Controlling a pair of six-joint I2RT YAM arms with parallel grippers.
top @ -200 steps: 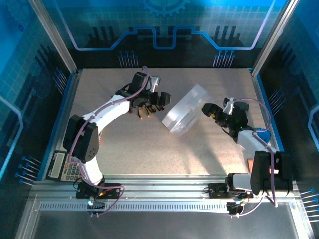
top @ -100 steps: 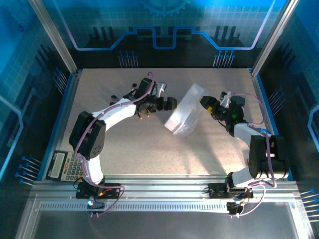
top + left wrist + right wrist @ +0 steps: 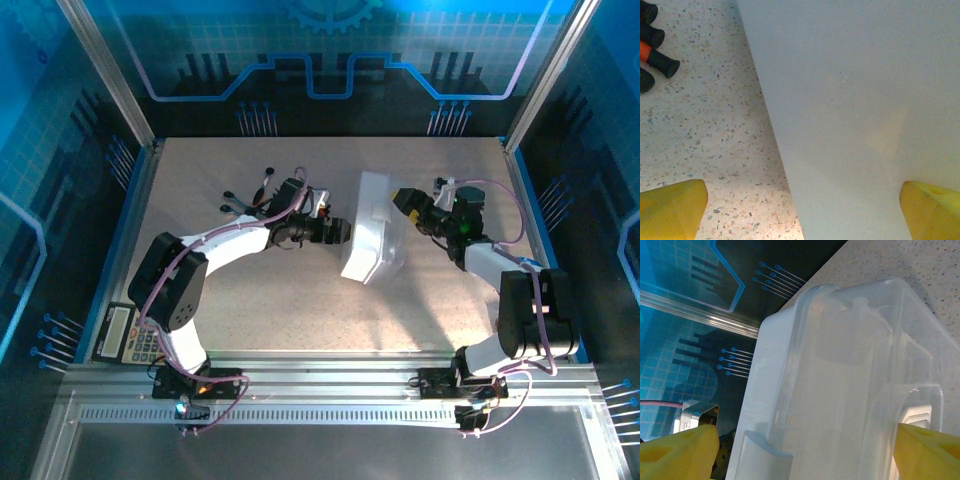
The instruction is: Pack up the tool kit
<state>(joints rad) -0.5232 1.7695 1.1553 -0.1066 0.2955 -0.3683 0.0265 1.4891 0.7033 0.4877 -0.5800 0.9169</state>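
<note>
Clear case [image 3: 372,235] stands tipped up on one long side near mid-surface, not lying flat. Its long axis runs roughly from the far side towards the near side, and it sits between the two arms. We cannot make out whether the lid is shut, and no tools are visible inside. Left gripper [image 3: 340,230] is just beside the case's left face, pointing at it. In the left wrist view its yellow fingertips [image 3: 670,210] are spread wide, one over bare surface [image 3: 300,310] and the other in front of the pale case wall, so the case's edge falls between them. It holds nothing, and we cannot tell whether it touches the case. Right gripper [image 3: 405,200] meets the far right end of the case. In the right wrist view its jaws are also wide and straddle the case end. There is a dark gap beside one finger [image 3: 677,450], while the other sits close by the latch tab, so we judge it is not clamped. Hand tools [image 3: 245,200] lie loose behind and to the left of the left gripper, well apart from the case and nearest the left arm. We judge the next move depends on the case: it has to be laid flat and opened before any tool can go in.
</note>
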